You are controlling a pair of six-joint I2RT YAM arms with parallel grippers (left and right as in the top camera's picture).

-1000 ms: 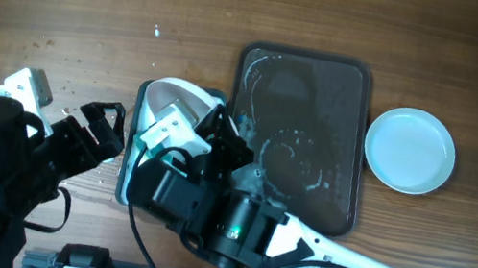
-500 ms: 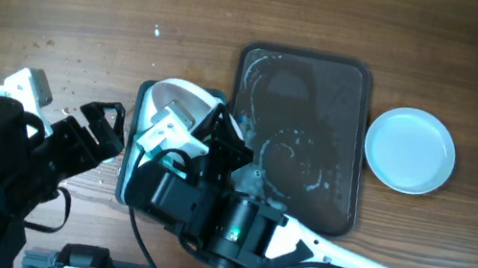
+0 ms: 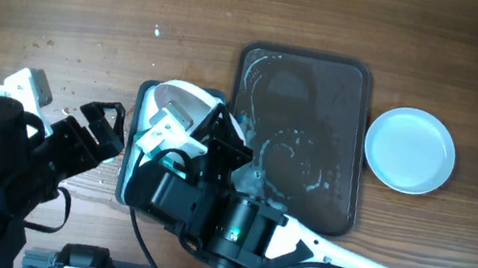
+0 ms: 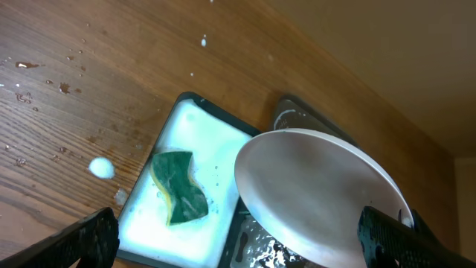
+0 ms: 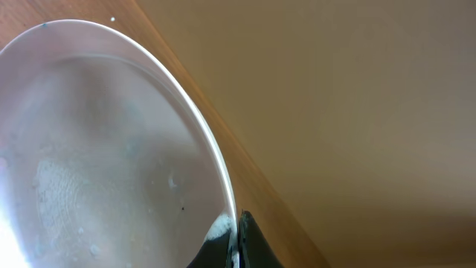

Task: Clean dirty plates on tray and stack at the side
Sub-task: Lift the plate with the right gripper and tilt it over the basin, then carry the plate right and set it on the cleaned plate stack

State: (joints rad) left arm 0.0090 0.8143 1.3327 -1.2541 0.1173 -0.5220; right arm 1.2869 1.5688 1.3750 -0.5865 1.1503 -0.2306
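Observation:
My right gripper point(image 3: 210, 131) is shut on the rim of a white plate point(image 3: 178, 102) and holds it tilted on edge above the sponge tray point(image 3: 128, 169), left of the dark wet tray point(image 3: 324, 90). In the right wrist view the fingers point(image 5: 236, 242) pinch the plate's rim point(image 5: 111, 141). A green sponge point(image 4: 181, 191) lies in the white sponge tray point(image 4: 141, 219). The held plate point(image 4: 320, 197) hangs to the sponge's right. My left gripper point(image 4: 249, 249) is open and empty, left of the sponge tray point(image 3: 104, 126). A clean white plate point(image 3: 409, 150) lies right of the dark tray.
The dark tray holds only water streaks and suds. Small white droplets and crumbs point(image 3: 157, 32) dot the wooden table at the upper left. The right arm's body point(image 3: 233, 226) covers the table's front middle.
Almost nothing: the plate in the right gripper has crept very slightly to the right. The left arm has not moved.

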